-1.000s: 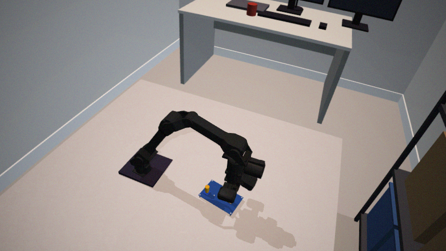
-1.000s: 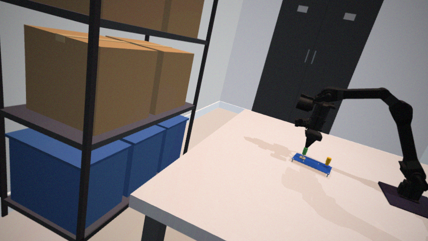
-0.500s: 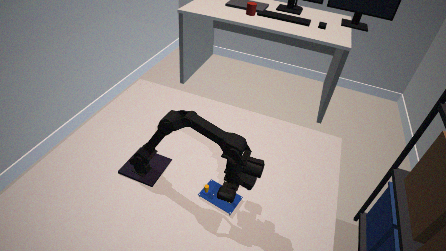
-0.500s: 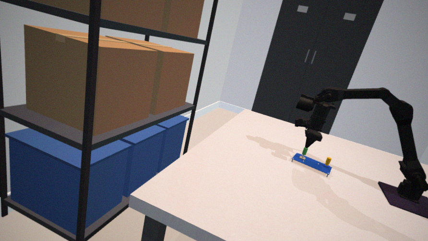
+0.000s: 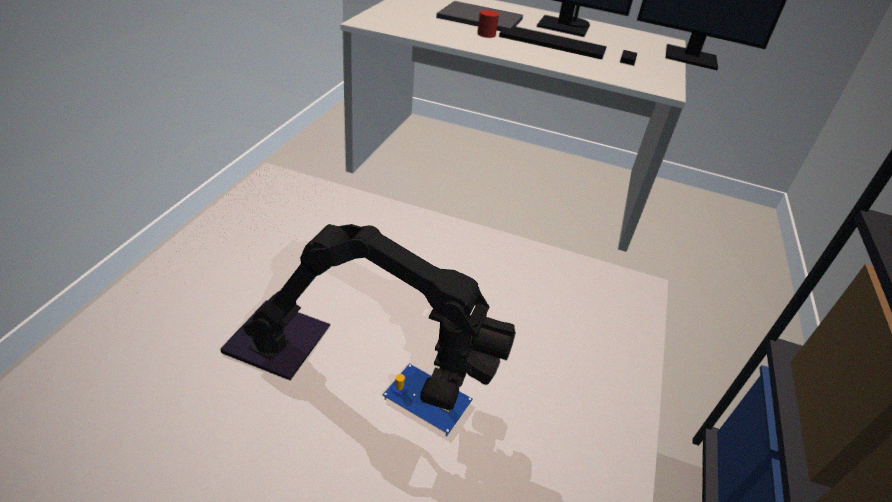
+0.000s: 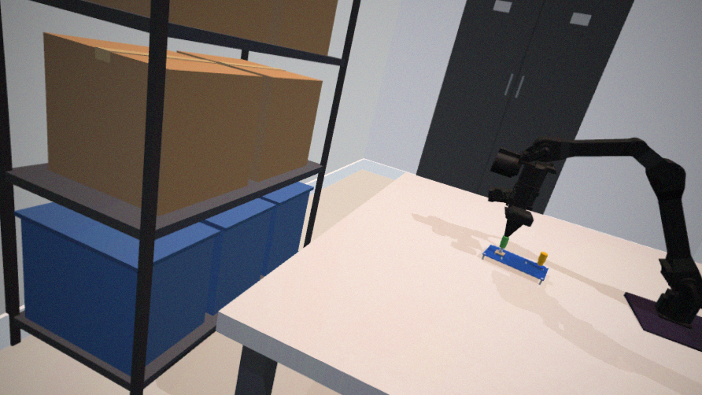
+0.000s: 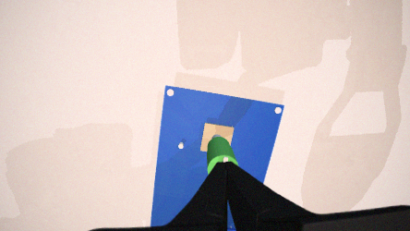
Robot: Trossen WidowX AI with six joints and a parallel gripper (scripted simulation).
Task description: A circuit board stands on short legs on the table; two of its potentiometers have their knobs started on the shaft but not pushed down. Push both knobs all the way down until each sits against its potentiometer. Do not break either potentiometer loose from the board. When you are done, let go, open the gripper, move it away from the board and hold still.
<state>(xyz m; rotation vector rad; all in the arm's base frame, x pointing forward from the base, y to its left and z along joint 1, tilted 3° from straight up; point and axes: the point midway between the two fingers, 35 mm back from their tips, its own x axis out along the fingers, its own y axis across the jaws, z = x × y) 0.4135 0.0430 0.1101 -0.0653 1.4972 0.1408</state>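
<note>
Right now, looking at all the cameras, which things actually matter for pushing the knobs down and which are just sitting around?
Part of the job:
- blue circuit board
- green knob, under the shut gripper
- tan potentiometer beneath it
- yellow knob

Just lying about:
- cardboard boxes
- blue bins
- desk
- red cup
- keyboard
- dark cabinet

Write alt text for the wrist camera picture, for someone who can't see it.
Seen from above, the shut black gripper points down with its tip on top of a green knob, which stands on a tan square part of a blue circuit board. The board lies on a pale table crossed by soft shadows.
</note>
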